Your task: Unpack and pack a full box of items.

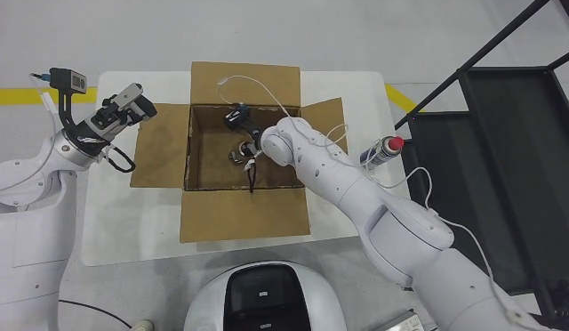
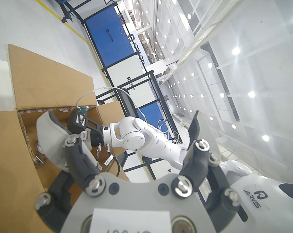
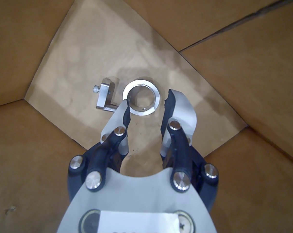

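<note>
Right wrist view | right hand (image 3: 146, 104) partly open over metal ring (image 3: 140, 97) beside bracket (image 3: 105, 98) on box (image 1: 244, 215) floor | left hand (image 1: 139, 102) wide, outside box | spray can (image 1: 384, 150) on desk (image 1: 124, 229) | we are judging unpacking nearly done.

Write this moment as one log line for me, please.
right gripper open, in cardboard box, aimed at metal ring | bracket beside ring | left gripper open, outside box | spray can on table

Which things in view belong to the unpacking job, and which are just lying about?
Job: cardboard box; metal ring and L-shaped bracket on its floor; open right gripper over the ring; spray can on the table, probably already unpacked.
Lying about: black rack beside the table; yellow floor line.
</note>
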